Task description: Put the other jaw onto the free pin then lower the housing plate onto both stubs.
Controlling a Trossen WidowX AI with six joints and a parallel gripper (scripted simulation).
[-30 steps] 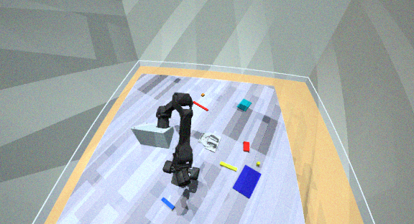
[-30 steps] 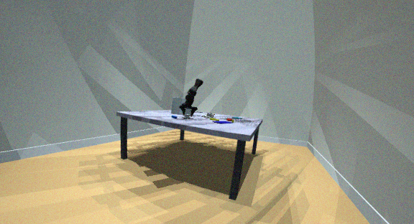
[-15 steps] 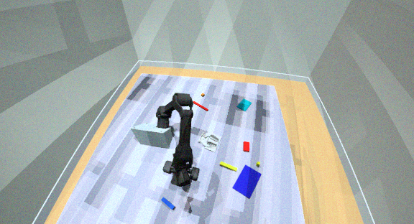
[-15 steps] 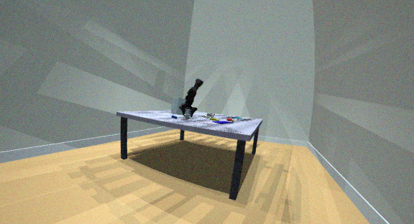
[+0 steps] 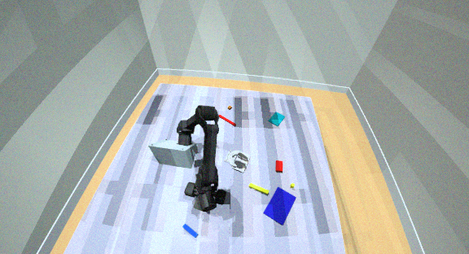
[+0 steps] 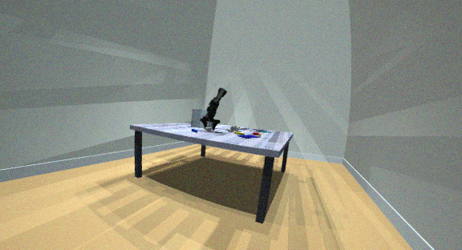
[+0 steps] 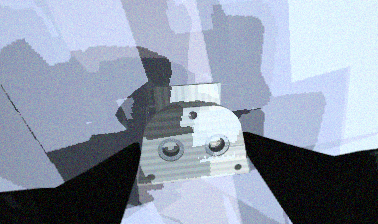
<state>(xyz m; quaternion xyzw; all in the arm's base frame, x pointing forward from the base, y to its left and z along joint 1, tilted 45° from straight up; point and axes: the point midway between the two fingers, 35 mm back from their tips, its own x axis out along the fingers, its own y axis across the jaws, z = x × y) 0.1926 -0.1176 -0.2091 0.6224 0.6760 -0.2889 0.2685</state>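
Observation:
The housing plate (image 7: 165, 167), pale and round-backed with two ringed holes, lies below my gripper (image 5: 207, 194) (image 6: 209, 127) (image 7: 192, 142). The gripper is open, pointing down. In the wrist view its fingertips stand close at either side of the plate; whether they touch it is not clear. A paler block (image 7: 196, 93) shows at the plate's rounded edge. The arm hides the plate in the top view. The gripper mechanism (image 5: 238, 160) (image 6: 234, 129), a pale base with darker parts on it, lies at mid-table, apart from my gripper. Its jaws, pins and teeth are too small to tell apart.
A large grey box (image 5: 173, 156) stands beside the arm's base. A blue bar (image 5: 190, 230) lies near the gripper. A yellow bar (image 5: 259, 189), blue slab (image 5: 280, 206), red block (image 5: 278, 166) and small yellow cube (image 5: 292, 186) lie right. A red stick (image 5: 227, 120) and teal piece (image 5: 277, 119) lie farther back.

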